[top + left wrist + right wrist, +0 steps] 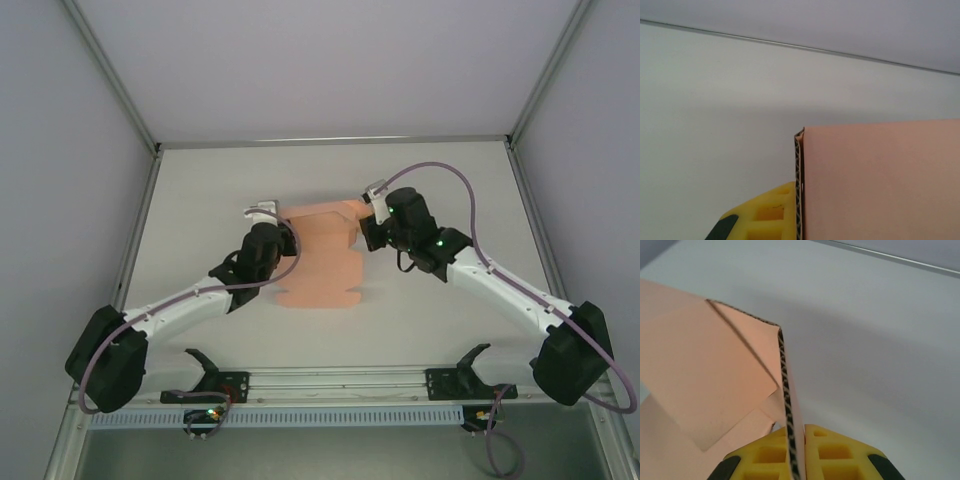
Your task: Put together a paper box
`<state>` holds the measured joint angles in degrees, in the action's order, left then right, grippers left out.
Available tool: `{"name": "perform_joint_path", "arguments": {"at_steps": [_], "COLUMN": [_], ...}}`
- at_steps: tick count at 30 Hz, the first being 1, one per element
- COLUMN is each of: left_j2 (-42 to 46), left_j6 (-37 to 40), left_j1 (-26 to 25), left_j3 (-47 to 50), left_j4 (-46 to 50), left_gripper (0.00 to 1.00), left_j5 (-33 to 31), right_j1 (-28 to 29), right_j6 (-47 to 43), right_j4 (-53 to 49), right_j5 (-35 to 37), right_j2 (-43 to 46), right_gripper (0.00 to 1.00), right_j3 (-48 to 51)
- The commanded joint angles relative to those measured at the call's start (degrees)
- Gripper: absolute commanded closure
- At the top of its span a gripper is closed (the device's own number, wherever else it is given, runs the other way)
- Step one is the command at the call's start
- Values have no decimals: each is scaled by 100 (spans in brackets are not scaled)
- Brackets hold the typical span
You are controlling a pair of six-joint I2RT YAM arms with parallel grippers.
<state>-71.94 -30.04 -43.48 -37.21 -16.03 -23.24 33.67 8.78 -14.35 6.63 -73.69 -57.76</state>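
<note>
The paper box is a salmon-pink corrugated card sheet with tabs, lying mid-table with its far end raised between both arms. My left gripper holds its far left edge. In the left wrist view one yellow finger presses against the card's upright cut edge, and the pink panel hides the other finger. My right gripper is at the far right corner. In the right wrist view its two yellow fingers are shut on a standing flap, with folded panels to the left.
The white table is enclosed by pale walls, with a metal strip along its back edge. An aluminium rail with two black brackets runs along the near edge. Bare table lies to both sides of the card.
</note>
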Motion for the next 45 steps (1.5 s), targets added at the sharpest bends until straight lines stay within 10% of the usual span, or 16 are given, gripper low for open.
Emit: {"name": "perform_joint_path", "arguments": {"at_steps": [1,11,20,34,38,45], "left_j2": [6,-232,-439,-562,-510,-187], "left_j6": [-230,-502,-614,-722,-610,-36], "left_j1": [-25,-107,-30,147,210,453], "left_j3": [-247,-408,-514,-410,-277,273], "left_j4": [-50,32,238,7,-167,-1048], "left_gripper": [100,100,100,100,100,100], "left_j5": [-224,-248,-413,10,138,936], "right_j1": [80,956,1124,1124,1063,441], "right_j6": [1154,1592,1899,2041,1932,1478], "right_j4": [-928,-1281,-447,391,-49,-1147], "right_j5": [2110,2587,155,-1331,-954,401], "right_j2": [-162,-474,-363,-274,-144,895], "right_gripper": [94,91,74,50,44,3], "right_j3": [-313,-777,-504,-139,-208,89]}}
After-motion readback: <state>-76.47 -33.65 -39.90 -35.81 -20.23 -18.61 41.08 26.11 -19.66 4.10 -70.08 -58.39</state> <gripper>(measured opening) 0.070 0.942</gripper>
